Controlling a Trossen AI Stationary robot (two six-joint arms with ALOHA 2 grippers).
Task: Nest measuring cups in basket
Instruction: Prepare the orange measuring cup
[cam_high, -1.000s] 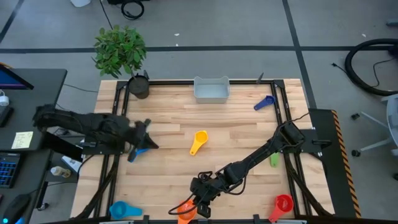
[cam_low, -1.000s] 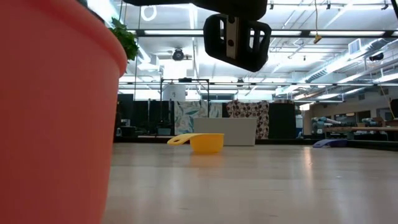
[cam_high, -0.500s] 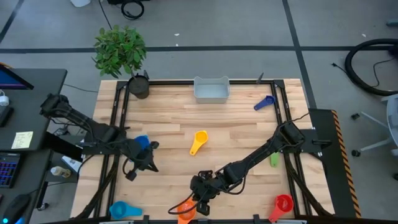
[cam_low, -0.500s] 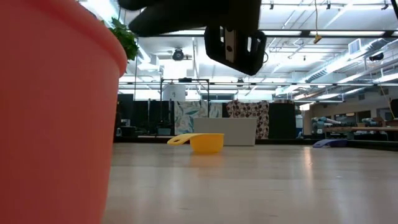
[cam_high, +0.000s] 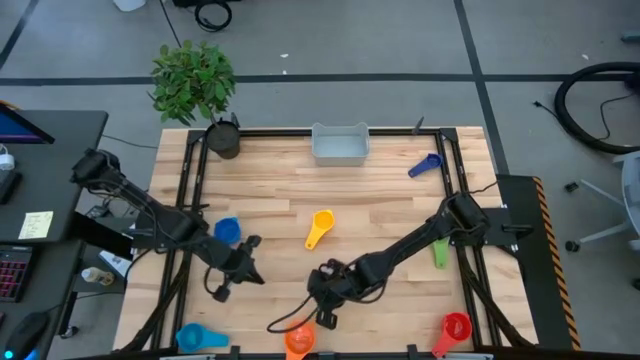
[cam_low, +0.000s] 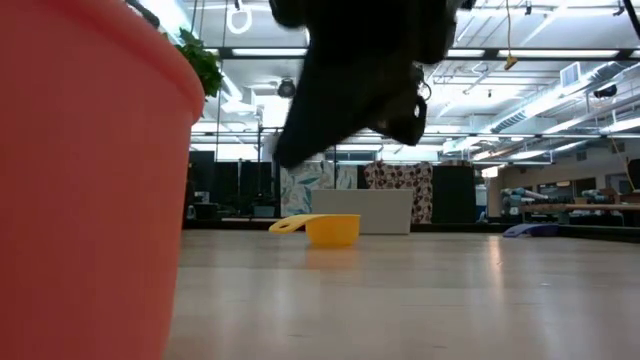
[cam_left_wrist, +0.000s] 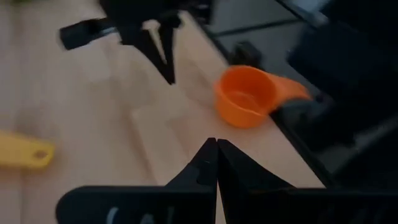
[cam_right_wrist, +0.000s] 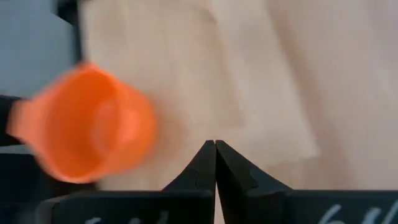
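Pale butcher-block wood forms the table (cam_high: 380, 200), framed by dark rails. The basket (cam_high: 340, 143) stands at the far edge, middle, holding no cups that can be seen. Measuring cups lie scattered and un-nested: the yellow cup (cam_high: 319, 227) near the table's centre, a blue cup (cam_high: 227, 230) on the left side, a dark blue cup (cam_high: 425, 165) by the far right rail, a green cup (cam_high: 440, 255) at the right rail, a red cup (cam_high: 455, 328) in the near right corner, a light blue cup (cam_high: 194, 337) in the near left corner, and the orange cup (cam_high: 299, 341) at the near edge. The left gripper (cam_high: 221, 291) hovers well above the near left portion of the table, its fingers pressed together at the tips with nothing between them, as its wrist view confirms. The right gripper (cam_high: 324, 316) is just beyond the orange cup, apart from it, jaws likewise closed tip to tip and empty. In the low view the orange cup fills the left foreground. A potted plant (cam_high: 195, 80) stands off the far left corner beside a dark pot (cam_high: 224, 139).
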